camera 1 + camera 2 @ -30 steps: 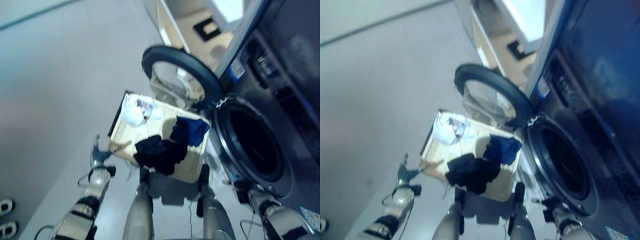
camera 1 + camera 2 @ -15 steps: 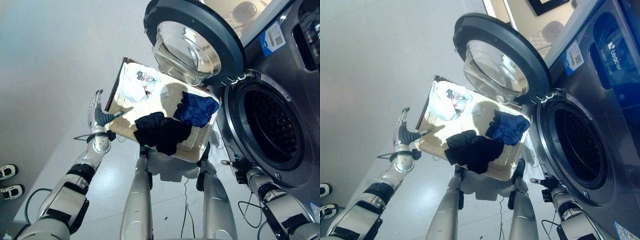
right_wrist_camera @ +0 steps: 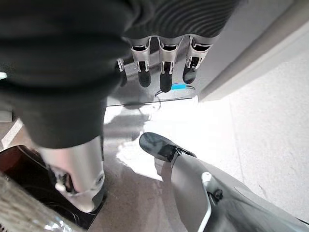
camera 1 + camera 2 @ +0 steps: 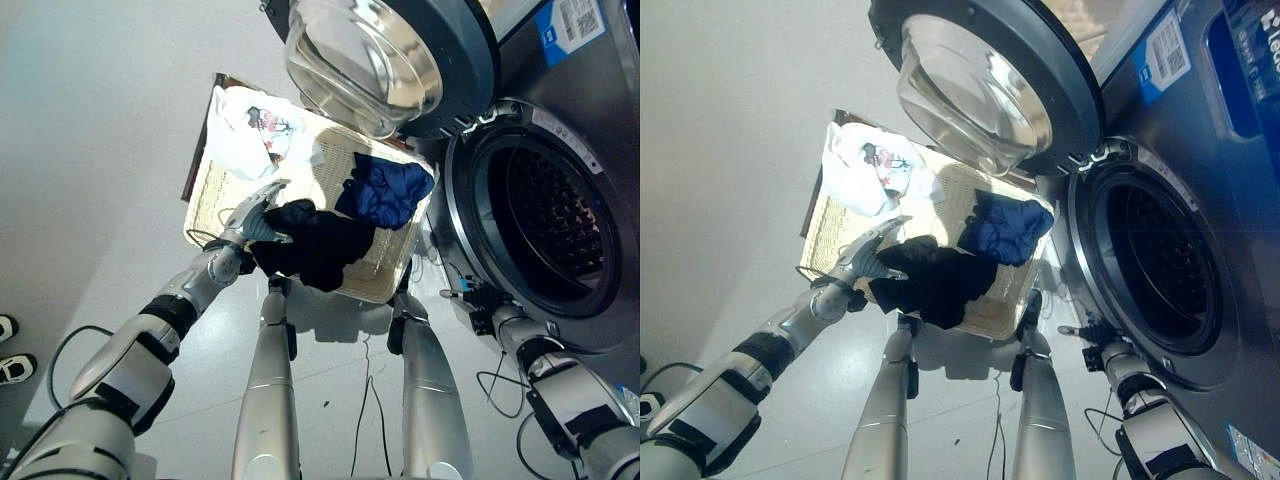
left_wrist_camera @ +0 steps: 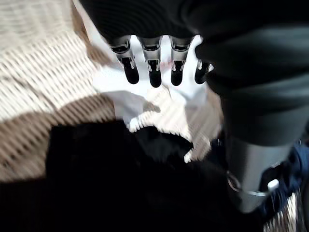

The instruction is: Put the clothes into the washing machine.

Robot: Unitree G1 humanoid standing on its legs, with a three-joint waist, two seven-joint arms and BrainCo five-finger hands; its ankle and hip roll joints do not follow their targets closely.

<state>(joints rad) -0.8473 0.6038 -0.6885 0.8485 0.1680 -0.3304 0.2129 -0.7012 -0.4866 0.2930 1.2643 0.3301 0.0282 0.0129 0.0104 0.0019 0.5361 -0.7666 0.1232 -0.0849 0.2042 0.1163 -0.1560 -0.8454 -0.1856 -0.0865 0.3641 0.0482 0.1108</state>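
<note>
Nothing loaded yet: washing machine drum (image 4: 540,225) looks empty, door (image 4: 400,55) open. Black garment (image 4: 315,245), blue garment (image 4: 385,190) and white garment (image 4: 245,130) all sit in the wicker basket (image 4: 215,195). Left hand (image 4: 255,215), fingers straight, hovers at the black garment. Right hand (image 3: 161,65) idle, fingers relaxed, below the drum opening.

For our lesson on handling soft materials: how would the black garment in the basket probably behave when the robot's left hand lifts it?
The black garment lies crumpled and spills over the basket edge, so it is probably floppy and will sag and stretch out when lifted. It looks like thin cloth, likely light. The left hand, fingers straight above it, may need a firm pinch, or folds could slip free.
</note>
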